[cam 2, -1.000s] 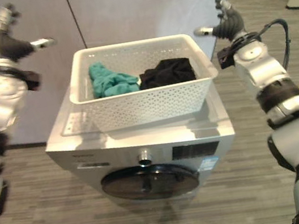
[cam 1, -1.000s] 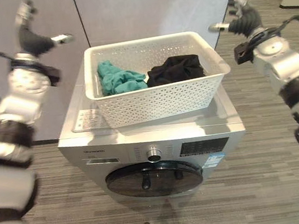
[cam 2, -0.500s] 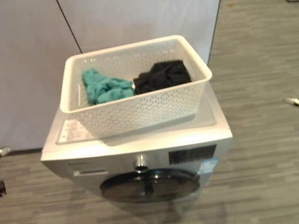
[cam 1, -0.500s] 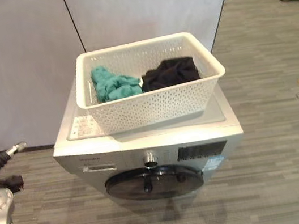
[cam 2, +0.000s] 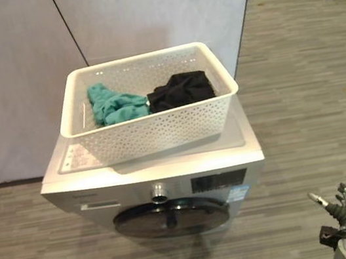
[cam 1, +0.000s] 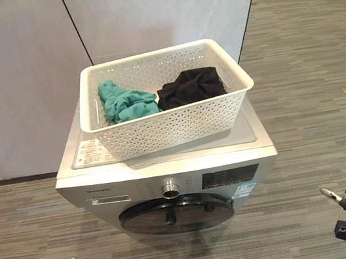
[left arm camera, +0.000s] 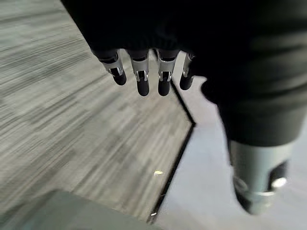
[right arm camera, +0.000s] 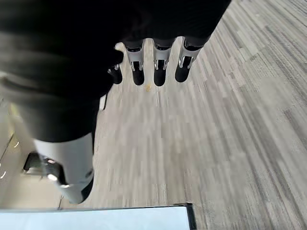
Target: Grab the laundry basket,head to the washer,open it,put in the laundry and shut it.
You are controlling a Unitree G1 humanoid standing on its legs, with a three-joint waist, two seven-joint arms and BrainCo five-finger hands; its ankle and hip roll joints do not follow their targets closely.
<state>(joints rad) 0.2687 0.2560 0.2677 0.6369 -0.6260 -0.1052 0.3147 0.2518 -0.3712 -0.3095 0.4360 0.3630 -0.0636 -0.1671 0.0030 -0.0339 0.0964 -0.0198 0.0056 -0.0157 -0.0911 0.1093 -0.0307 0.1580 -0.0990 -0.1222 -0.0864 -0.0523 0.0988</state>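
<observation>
The white perforated plastic laundry basket (cam 1: 164,97) sits on the flat top of the silver front-loading washing machine (cam 1: 166,170), which stands against a pale grey partition wall (cam 1: 18,75). Inside the basket a crumpled teal garment (cam 1: 125,103) lies toward the robot's left and a crumpled black garment (cam 1: 190,87) toward its right, the two touching in the middle. The washer's round dark glass door (cam 1: 175,212) is closed. Both hands hang low over the grey wood-grain floor (cam 1: 316,112), well apart from the basket and the washer. The left hand (left arm camera: 144,72) has its fingers straight and spread, holding nothing; the right hand (right arm camera: 153,62) is likewise relaxed with straight fingers, touching nothing.
</observation>
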